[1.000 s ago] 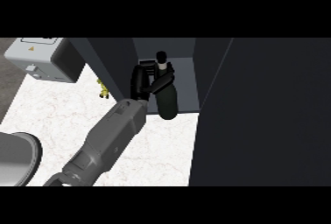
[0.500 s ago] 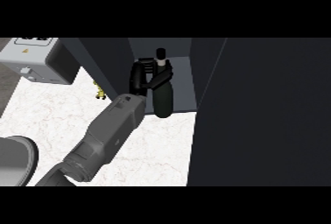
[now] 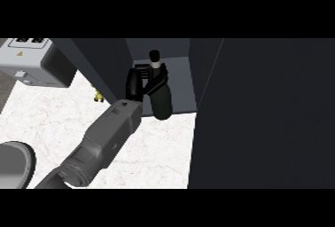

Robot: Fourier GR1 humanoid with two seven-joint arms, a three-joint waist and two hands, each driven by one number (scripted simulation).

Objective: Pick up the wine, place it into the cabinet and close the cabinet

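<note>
The wine bottle (image 3: 163, 103) is dark green with a black top, standing almost upright in the open cabinet's (image 3: 175, 55) mouth. Its base is level with the front edge of the cabinet floor. My left hand (image 3: 135, 83) comes up from the lower left on a grey forearm and is shut on the bottle's neck and shoulder, hiding part of them. The cabinet's dark door (image 3: 262, 111) stands open and fills the right side of the view. My right hand does not show.
A grey boxy appliance (image 3: 31, 62) sits at the upper left on the white marble counter (image 3: 46, 119). A small yellow object (image 3: 98, 95) lies by the cabinet's left wall. A grey round dish (image 3: 13, 165) shows at the lower left edge.
The bottle has shifted slightly left in the cabinet's mouth. My left hand stays shut on it, and the forearm has shifted a little to the left.
</note>
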